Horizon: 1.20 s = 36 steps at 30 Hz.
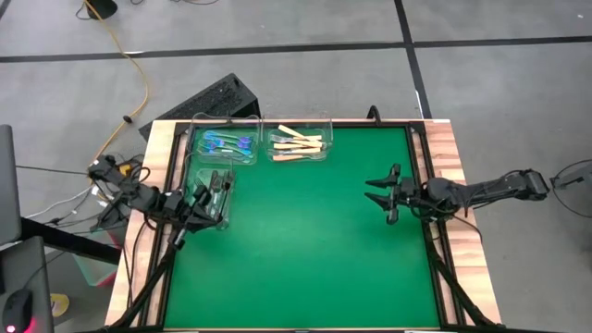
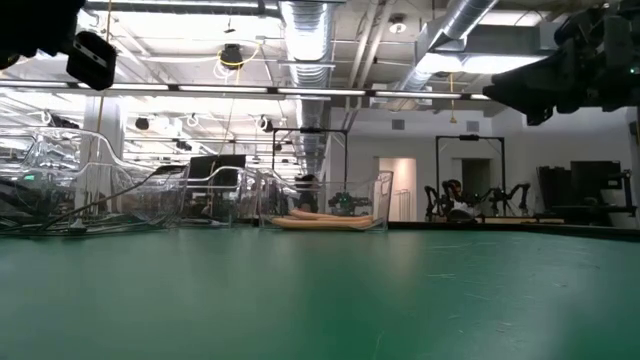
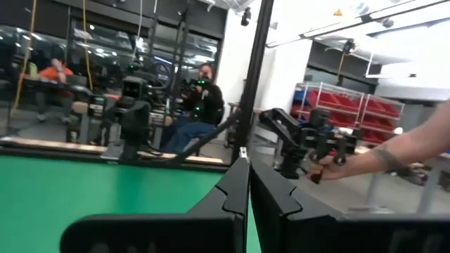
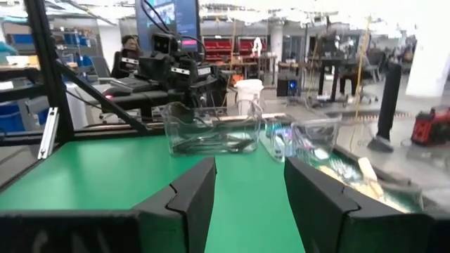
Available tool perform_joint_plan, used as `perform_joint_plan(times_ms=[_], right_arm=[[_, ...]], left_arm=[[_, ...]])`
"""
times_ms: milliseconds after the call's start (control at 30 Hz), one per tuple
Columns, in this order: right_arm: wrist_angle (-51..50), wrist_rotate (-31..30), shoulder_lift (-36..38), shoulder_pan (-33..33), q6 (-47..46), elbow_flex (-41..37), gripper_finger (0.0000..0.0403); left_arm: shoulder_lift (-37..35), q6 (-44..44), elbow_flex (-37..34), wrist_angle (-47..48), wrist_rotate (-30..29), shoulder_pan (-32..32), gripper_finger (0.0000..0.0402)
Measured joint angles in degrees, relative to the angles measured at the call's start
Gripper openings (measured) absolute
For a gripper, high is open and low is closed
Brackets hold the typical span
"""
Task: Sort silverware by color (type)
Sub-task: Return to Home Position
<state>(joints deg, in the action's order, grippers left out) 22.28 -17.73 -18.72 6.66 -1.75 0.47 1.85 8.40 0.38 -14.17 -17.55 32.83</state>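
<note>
Three clear bins stand at the green mat's far left and hold the silverware. Blue forks (image 1: 225, 143) lie in the far-left bin, tan-handled forks (image 1: 298, 144) in the bin beside it, also in the low view (image 2: 325, 218), and dark forks (image 4: 211, 145) in the nearer bin (image 1: 213, 190). My left gripper (image 1: 198, 198) is shut, with nothing between its fingers (image 3: 247, 188), and hangs level at the left edge by the dark-fork bin. My right gripper (image 1: 379, 195) stands open (image 4: 249, 190) and bare at the right edge, pointing across the mat toward the bins.
Bare green mat (image 1: 314, 240) spreads between the two grippers and toward the near edge. Wooden rails (image 1: 453, 176) and black frame bars border the table. Beyond the table a seated person (image 3: 202, 98), a person's forearm (image 3: 401, 149) and another robot arm (image 3: 302, 137) show.
</note>
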Motion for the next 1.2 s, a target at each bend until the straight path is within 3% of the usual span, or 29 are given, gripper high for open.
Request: perform_joint_plan(times_ms=[267, 533, 1200], right_arm=[[2.17, 1.08, 0.00, -0.04, 6.13, 0.00, 0.0191], [1.73, 1.10, 0.00, -0.04, 4.83, 0.00, 0.0191], [-10.47, 1.15, -0.01, -0.04, 3.26, 0.00, 0.0191]], left_arm=[[0.00, 2.79, 0.00, 4.67, 7.23, -5.73, 0.0000], [0.00, 2.34, -0.02, 4.59, 6.80, -10.18, 0.0000], [0.11, 4.75, -0.02, 10.64, 6.52, -10.22, 0.0000]])
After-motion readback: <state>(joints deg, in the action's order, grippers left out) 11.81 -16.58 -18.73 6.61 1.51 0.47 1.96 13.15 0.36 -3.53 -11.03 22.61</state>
